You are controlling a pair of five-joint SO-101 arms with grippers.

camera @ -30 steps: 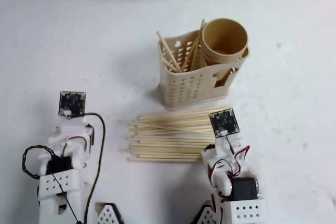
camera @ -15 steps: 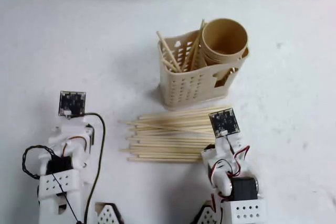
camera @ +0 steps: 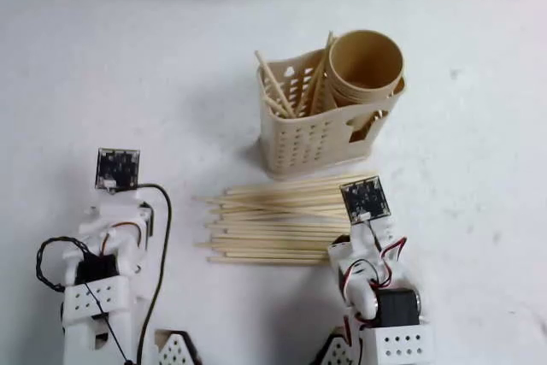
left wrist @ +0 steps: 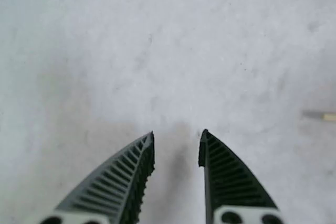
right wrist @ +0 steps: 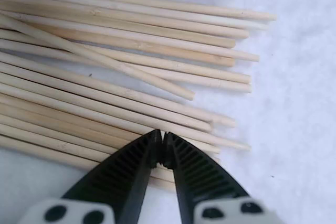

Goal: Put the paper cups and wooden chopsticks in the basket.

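In the high view, the paper cups (camera: 366,61) and upright chopsticks (camera: 280,91) are seen inside the basket (camera: 316,138). The loose chopsticks (camera: 273,221) are laid on the table (camera: 128,66) just before it.

In the left wrist view, the left gripper (left wrist: 177,148) is held slightly parted, with nothing gripped.

In the right wrist view, the right gripper (right wrist: 161,142) is seen closed tip to tip over the loose chopsticks, with none visibly clasped.

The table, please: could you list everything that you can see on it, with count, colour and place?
basket: one, cream, perforated, upright at the far middle of the table.
cups: a nested stack, number unclear, tan, in the basket's right side.
standing chopsticks: several, pale wood, leaning in the basket's left side.
loose chopsticks: a pile, pale wood, flat on the table in front of the basket.
table: one, white.
left gripper: one, black fingers, open over bare table.
right gripper: one, black fingers, shut, over the loose chopsticks' ends.
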